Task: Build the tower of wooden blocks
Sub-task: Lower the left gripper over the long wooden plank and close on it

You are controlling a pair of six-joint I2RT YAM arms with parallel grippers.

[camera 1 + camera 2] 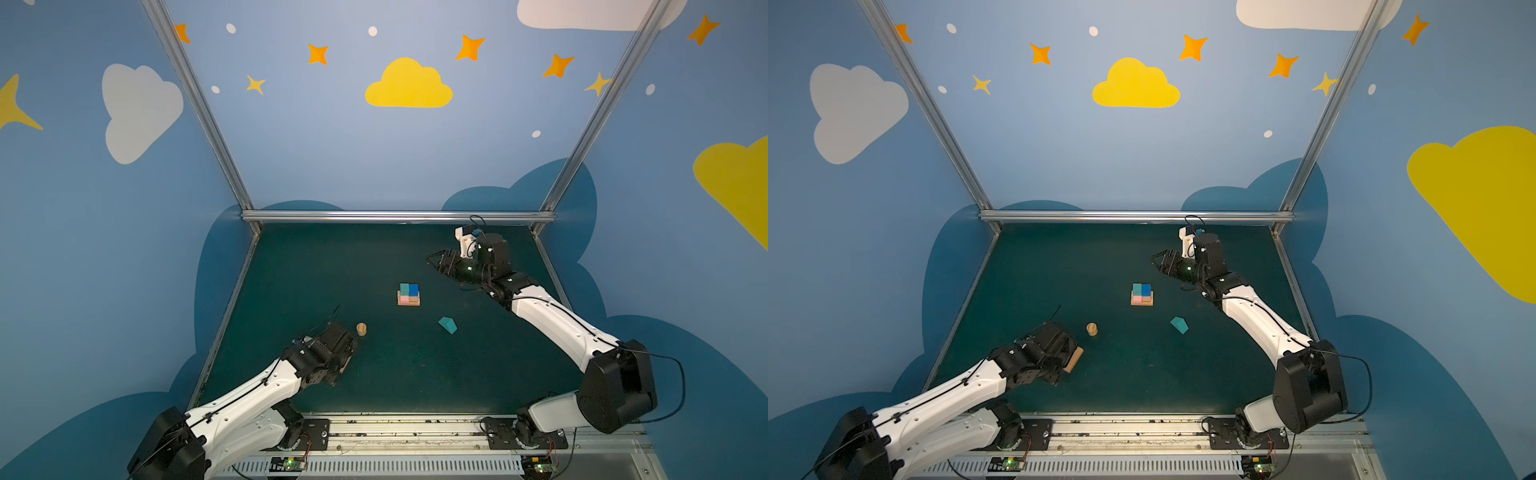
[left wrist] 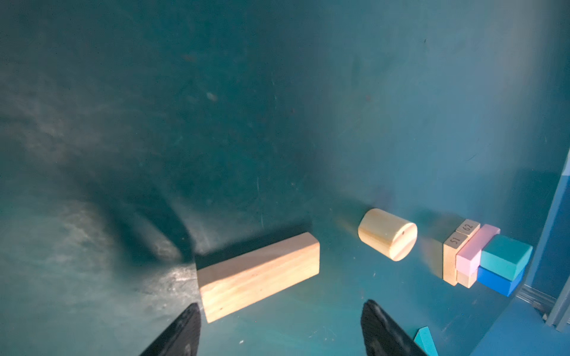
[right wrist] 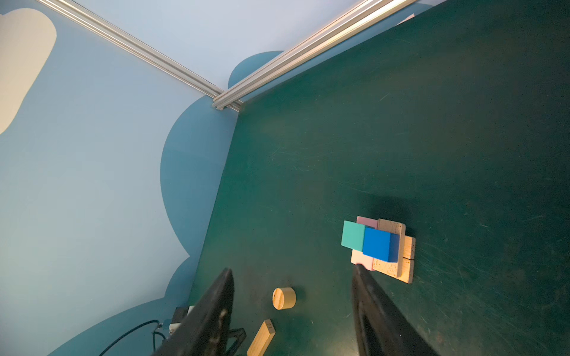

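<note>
"51" on tan bar end (image 2: 455, 240), "62" on neighbouring bar (image 2: 468, 227)

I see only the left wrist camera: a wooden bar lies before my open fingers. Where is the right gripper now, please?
Observer: In both top views the right gripper hangs open and empty beyond the stack, toward the far right of the table.
Operator: At my picture's edge I see only a teal tip. What is it?
Observer: A teal house-shaped block, lying alone, to the near right of the stack.
</note>
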